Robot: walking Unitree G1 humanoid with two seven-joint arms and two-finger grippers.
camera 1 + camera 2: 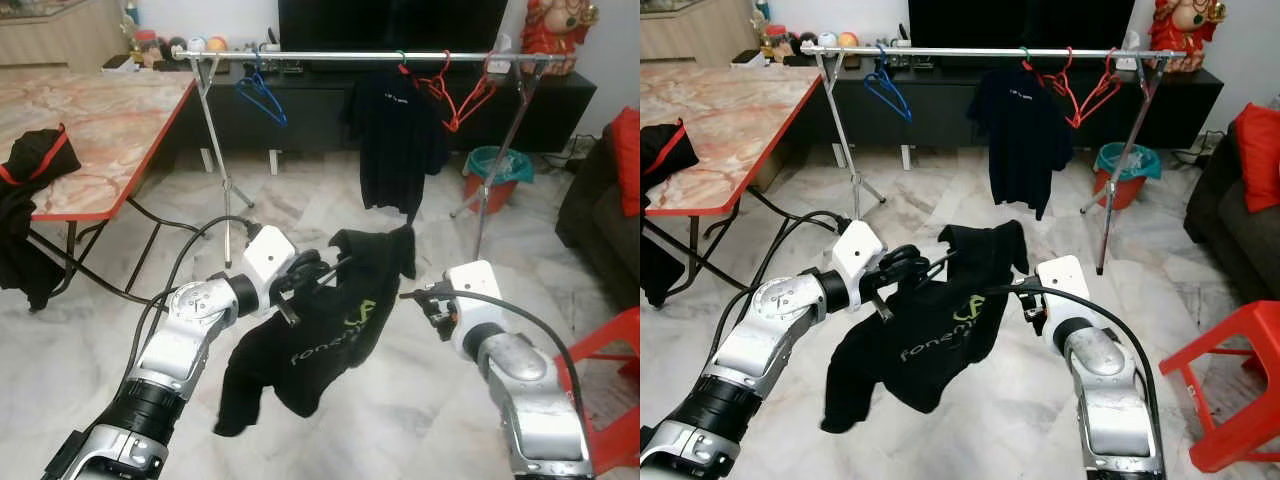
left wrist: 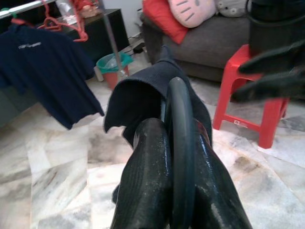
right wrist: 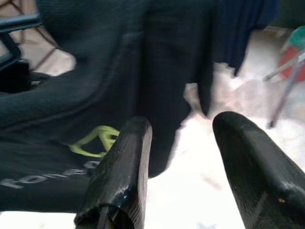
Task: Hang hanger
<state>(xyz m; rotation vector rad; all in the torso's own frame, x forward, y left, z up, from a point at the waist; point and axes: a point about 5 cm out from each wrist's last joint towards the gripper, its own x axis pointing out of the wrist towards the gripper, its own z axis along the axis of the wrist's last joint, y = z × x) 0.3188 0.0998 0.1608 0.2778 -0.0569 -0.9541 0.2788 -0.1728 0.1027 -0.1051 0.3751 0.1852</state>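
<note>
Two arms at work: both are raised in front of the robot, well short of the clothes rail.
Clothes rail [image 1: 350, 56]: it stands across the room on the marble floor [image 1: 330, 215], carrying a dark shirt [image 1: 395, 135], red hangers [image 1: 455, 95] and a blue hanger [image 1: 262, 98], with bare bar between the blue hanger and the shirt.
Worktop [image 1: 90, 130]: at the robot's left, with black cloth draped over its near edge.
Black shirt [image 1: 930, 350]: the task's load, apparently on a hanger, hanging mid-air between the arms above the floor.
Left hand [image 1: 902, 268]: clenched on the hanger [image 2: 180, 143] at the shirt's top, carrying it.
Right hand [image 3: 181, 157]: released, fingers apart, just beside the shirt and holding nothing.
Step in hand: by judgement, the carry; nothing is hooked yet.
Next move: likely to step closer, lift the left hand above the bar, then lower the hook over a bare stretch.
</note>
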